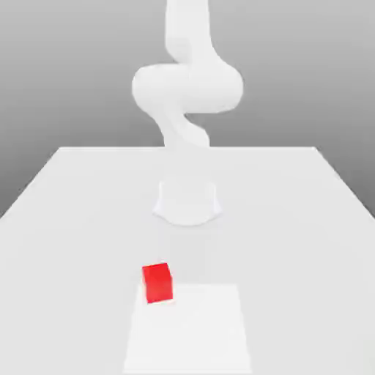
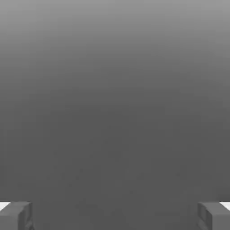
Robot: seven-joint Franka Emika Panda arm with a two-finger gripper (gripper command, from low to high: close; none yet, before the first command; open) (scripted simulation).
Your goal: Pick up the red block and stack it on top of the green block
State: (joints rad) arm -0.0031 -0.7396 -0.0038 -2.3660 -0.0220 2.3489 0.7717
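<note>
The red block [image 1: 157, 283], a small bright red cube, sits on the white table [image 1: 73, 220] toward the front, slightly to the exterior view's left of centre. The green block is out of view. In the hand view my gripper [image 2: 115, 216] is open, its two grey fingertips [image 2: 16, 216] far apart with nothing between them, facing plain grey background. The white arm [image 1: 187, 88] rises from its base behind the red block and runs off the top of the exterior view.
The arm's round base [image 1: 187, 201] stands mid-table, behind the red block. A paler square patch [image 1: 189, 329] lies on the tabletop at the front, its far left corner by the block. The table's far edge [image 1: 187, 149] meets a grey backdrop.
</note>
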